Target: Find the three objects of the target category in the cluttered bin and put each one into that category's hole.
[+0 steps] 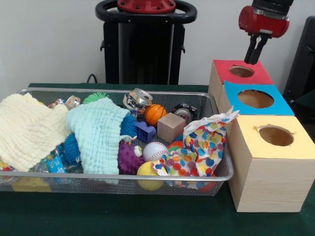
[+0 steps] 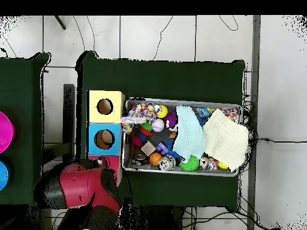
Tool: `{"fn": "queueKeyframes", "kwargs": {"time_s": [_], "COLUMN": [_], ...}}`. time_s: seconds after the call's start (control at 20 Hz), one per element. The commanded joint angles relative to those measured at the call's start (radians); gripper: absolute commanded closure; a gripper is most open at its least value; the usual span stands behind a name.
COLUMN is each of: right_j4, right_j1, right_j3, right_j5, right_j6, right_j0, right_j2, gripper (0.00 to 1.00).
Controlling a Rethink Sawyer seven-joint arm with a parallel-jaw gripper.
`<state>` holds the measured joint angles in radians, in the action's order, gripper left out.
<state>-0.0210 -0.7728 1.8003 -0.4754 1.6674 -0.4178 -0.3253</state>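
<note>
**Hovering over the red box, bin still packed**

Biggest thing on the table: the wire mesh bin [image 1: 216, 105], stuffed full. A cream knit cloth [image 1: 27, 130] covers its one end and a mint green cloth [image 1: 101, 137] is draped over the middle, both lying on top of other stuff. At the end by the boxes a polka-dot cloth [image 1: 204, 147] spills over the rim.

Beside the bin stand three wooden boxes in a row, each with a round hole on top: the yellow box [image 1: 268, 162] closest to the camera, the blue box [image 1: 256, 98] in the middle, the red box [image 1: 241, 73] at the back.

My gripper [image 1: 254, 61] hangs right above the red box's hole, not touching it. Fingers are close together, pretty much pinched, and I've got nothing in them. In the overhead view my arm covers most of the red box.

Smaller bits showing between the cloths:
- tan wooden cube [image 1: 171, 127] next to a purple block [image 1: 145, 132]
- mini basketball [image 1: 155, 114] just behind them
- baseball [image 1: 155, 151] near the front wall
- yellow ball [image 1: 149, 172] touching the front mesh
- purple spiky ball [image 1: 129, 158] by the mint cloth
- crushed can [image 1: 137, 100] up against the back rim

The balls are spread across the bin, some near the polka-dot cloth.
</note>
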Motion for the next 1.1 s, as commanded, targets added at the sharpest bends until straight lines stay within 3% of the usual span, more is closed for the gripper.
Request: {"fn": "queueKeyframes", "kwargs": {"time_s": [0.05, 0.2, 0.35, 0.5, 0.65, 0.95, 1.1], "right_j4": [0.048, 0.068, 0.094, 0.075, 0.074, 0.091, 0.081], "right_j1": [-0.019, 0.034, 0.131, 0.182, 0.201, 0.194, 0.247], "right_j3": [-0.061, -0.084, -0.114, -0.109, -0.102, -0.091, -0.139], "right_j5": [-0.024, 0.005, 0.097, 0.194, 0.24, 0.272, 0.258], "right_j6": [0.126, 0.147, 0.168, 0.17, 0.146, 0.118, 0.139], "right_j0": [0.015, 0.016, 0.041, 0.108, 0.166, 0.198, 0.168], "right_j2": [-0.002, -0.045, -0.09, -0.056, -0.013, -0.013, -0.082], "gripper": [1.0, 1.0, 1.0, 1.0, 1.0, 1.0, 1.0]}}
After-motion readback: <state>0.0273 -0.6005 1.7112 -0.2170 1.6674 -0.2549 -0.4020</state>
